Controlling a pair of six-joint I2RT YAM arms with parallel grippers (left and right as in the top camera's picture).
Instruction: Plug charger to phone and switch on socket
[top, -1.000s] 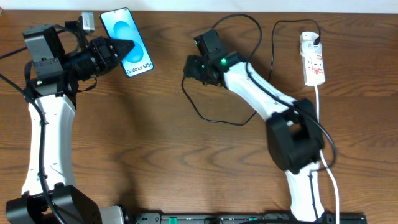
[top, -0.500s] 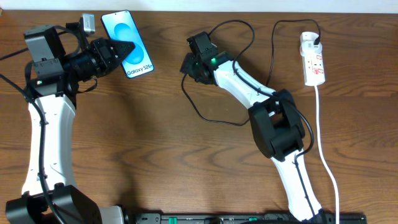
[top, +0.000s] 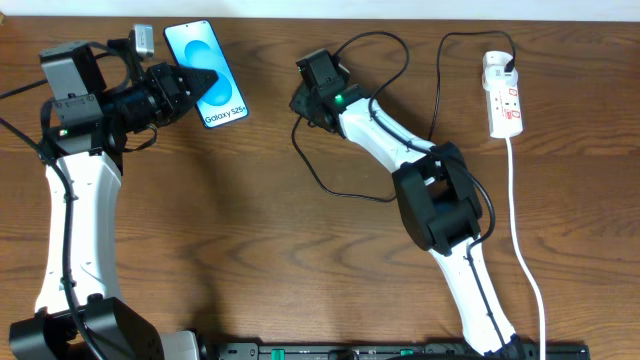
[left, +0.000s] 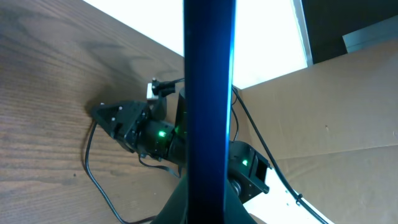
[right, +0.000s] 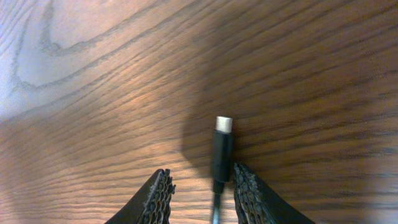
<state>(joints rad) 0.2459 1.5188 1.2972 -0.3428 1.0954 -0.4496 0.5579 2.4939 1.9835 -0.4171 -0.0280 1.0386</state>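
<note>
Right arm has swung further toward upper centre of the overhead view over the last second, elbow folded in closer. Right pincer (top: 301, 103) now sits low over the free end of the charger (top: 330, 186).

Right wrist view: plug (right: 222, 140) lies flat on the table (right: 93, 93), metal tip pointing toward the top of the frame, between the two fingers. The jaws have been narrowing and now straddle it. The right-of-frame finger (right: 249, 186) is against or just beside the plug; a gap shows on the other side. Not clamped yet, so I call this pincer partly open and holding nothing.

Left pincer (top: 197, 79) unchanged at upper left: closed on the phone (top: 195, 40), screen up in the overhead view. Left wrist view shows the phone (left: 209, 74) edge-on, with the right arm beyond it.

Socket (top: 503, 100) at upper right, well apart from both arms, with the charger's far end running up to its top. Whether its switch is on cannot be read at this size.

Meaning: the grasp on the plug is about to be made. Judged early in the task; mating plug to phone and switching the socket are both still to do. Risk: the uneven gap could nudge the plug sideways as the jaws close.
</note>
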